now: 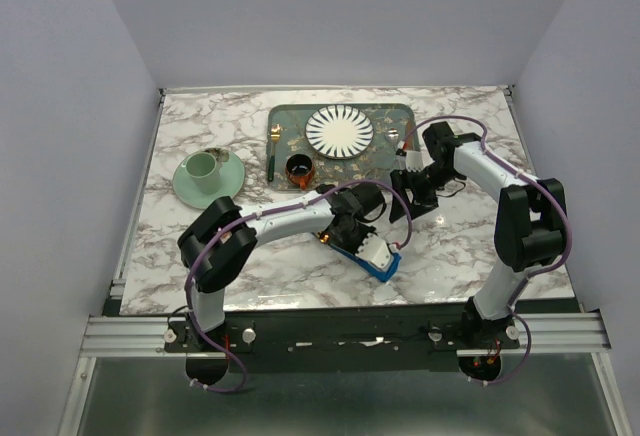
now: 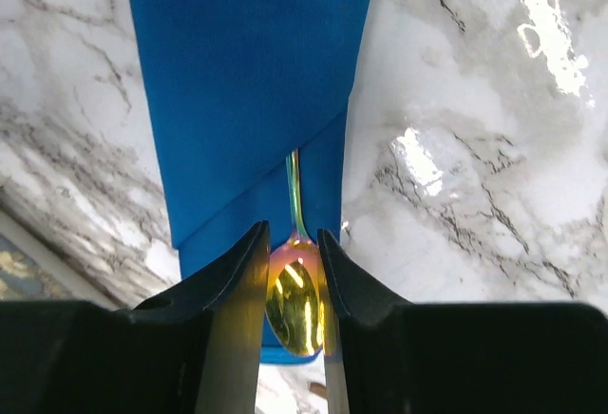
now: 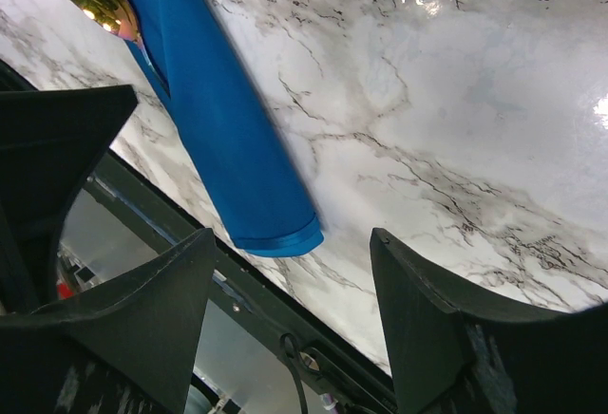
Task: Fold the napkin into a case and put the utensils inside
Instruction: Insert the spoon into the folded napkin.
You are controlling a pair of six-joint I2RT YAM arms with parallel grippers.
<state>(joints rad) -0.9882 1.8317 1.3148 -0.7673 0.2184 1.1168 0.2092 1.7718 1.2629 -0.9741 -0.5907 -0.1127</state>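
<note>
Clearly left fingers point(image 2: 228, 314) have let go of the spoon point(image 2: 294, 305) (handle inside the case point(image 2: 247, 82)).

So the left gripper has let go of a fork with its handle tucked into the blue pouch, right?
Not quite. The left gripper has let go of a spoon, not a fork. The left wrist view shows the round, shiny gold bowl between its opening fingers. The rest is right: the thin handle is tucked into the blue pouch.
</note>
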